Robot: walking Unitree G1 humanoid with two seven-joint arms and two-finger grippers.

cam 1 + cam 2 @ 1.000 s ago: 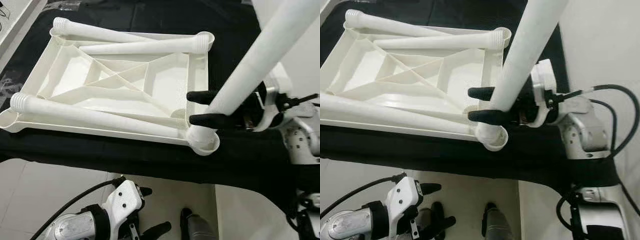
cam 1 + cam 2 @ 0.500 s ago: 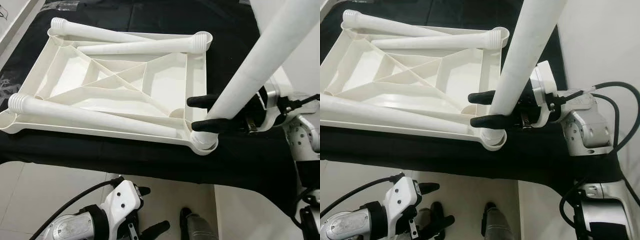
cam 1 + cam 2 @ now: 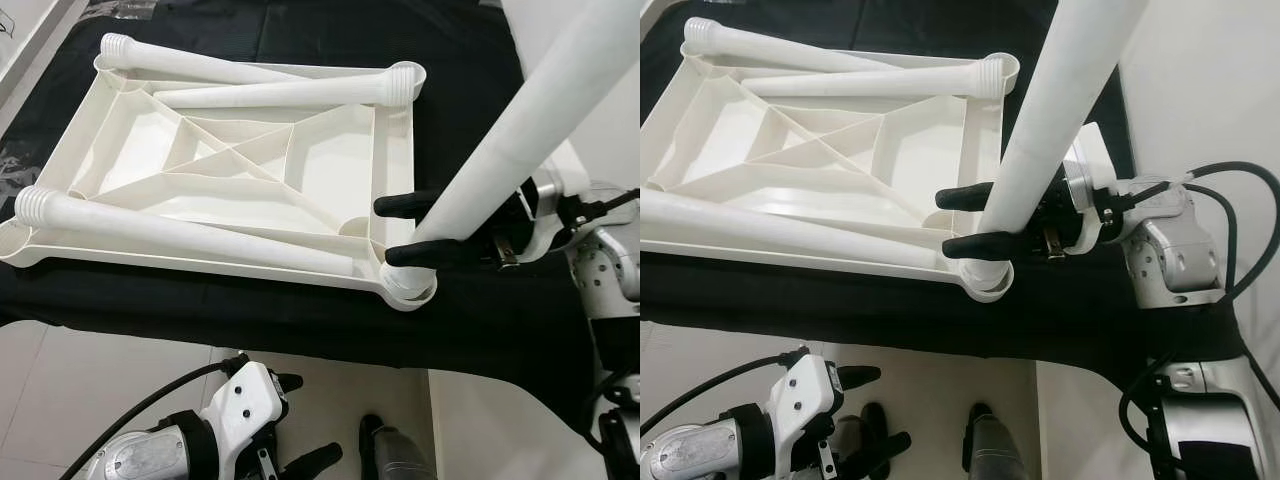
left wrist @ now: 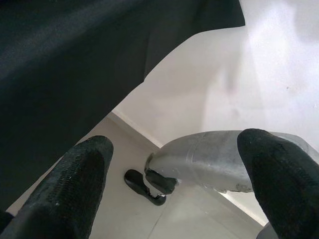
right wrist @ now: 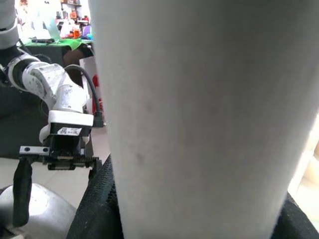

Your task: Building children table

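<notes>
Two black fingers of my right gripper are clamped around the white table leg, whose lower end sits in the corner socket of the upturned tabletop just below them. My left gripper hangs spread apart, below the table edge.
</notes>
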